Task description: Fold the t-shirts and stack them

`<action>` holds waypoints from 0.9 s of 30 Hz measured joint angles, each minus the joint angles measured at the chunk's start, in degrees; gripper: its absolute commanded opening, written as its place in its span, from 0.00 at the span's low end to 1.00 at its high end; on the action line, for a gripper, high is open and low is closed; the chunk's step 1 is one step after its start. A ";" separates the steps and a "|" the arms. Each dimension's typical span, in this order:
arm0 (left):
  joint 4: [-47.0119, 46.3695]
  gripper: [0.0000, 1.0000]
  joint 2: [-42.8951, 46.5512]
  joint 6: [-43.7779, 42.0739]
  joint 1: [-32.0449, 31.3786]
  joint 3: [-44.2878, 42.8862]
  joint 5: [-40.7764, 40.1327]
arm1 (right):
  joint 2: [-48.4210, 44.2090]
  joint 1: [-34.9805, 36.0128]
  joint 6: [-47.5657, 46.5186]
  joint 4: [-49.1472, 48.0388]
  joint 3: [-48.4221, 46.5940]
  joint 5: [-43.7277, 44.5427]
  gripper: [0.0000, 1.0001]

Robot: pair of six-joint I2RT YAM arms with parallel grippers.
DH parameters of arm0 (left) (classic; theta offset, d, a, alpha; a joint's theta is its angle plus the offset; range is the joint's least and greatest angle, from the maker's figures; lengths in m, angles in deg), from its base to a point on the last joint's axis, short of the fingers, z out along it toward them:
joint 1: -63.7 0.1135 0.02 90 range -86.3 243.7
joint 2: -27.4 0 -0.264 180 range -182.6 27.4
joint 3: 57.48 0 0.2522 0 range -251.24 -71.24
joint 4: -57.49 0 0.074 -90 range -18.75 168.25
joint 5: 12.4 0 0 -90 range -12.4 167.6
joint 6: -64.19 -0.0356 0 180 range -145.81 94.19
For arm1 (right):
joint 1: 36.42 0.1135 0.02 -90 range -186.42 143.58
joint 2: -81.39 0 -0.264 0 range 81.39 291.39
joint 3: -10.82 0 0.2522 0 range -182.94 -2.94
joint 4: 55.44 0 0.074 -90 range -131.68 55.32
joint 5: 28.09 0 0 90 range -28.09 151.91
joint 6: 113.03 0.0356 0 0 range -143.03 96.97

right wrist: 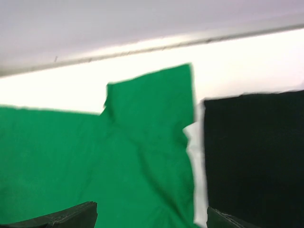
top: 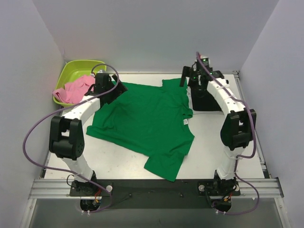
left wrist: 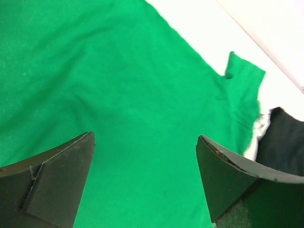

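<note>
The bright green t-shirt lies spread flat on the white table, one sleeve at the back and one near the front edge. My left gripper hovers open over its back left corner; in the left wrist view only green cloth lies below the empty gap of the left gripper. My right gripper is open above the shirt's back right sleeve, and its gap is empty too. A folded black t-shirt lies under the right arm. The pink t-shirt is bunched in the tub.
A lime-green plastic tub stands at the back left corner. White walls close in the table at the back and on both sides. Purple cables loop from both arms. The right wrist view is blurred.
</note>
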 measured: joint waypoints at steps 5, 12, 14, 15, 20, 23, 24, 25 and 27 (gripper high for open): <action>-1.46 0.97 7.48 0.48 0.09 1.95 1.14 | -0.66 -7.91 0.39 -0.52 -2.73 -0.17 1.00; -1.75 0.98 8.50 0.74 0.09 6.49 1.81 | 5.73 -10.27 1.11 0.28 -3.45 -3.21 1.00; -1.60 0.97 8.50 0.74 0.09 7.04 1.86 | 7.45 -10.14 1.44 0.63 -3.45 -4.42 1.00; -1.62 0.97 8.50 0.74 0.09 7.08 1.95 | 8.09 -10.12 1.57 0.87 -3.45 -4.83 1.00; -1.79 0.97 8.50 0.74 0.09 7.08 2.27 | 8.72 -10.01 1.88 1.29 -2.86 -5.25 1.00; -1.81 0.97 8.50 0.74 0.09 7.08 2.40 | 8.90 -10.05 1.92 1.36 -2.75 -5.16 1.00; -1.84 0.97 8.50 0.72 0.09 7.08 2.40 | 9.01 -10.10 1.95 1.33 -2.75 -5.07 1.00; -1.84 0.97 8.50 0.72 0.09 7.08 2.43 | 9.16 -10.12 1.95 1.36 -2.75 -4.98 1.00; -1.84 0.97 8.50 0.70 0.09 7.15 2.43 | 9.92 -10.16 2.01 1.29 -2.75 -4.46 1.00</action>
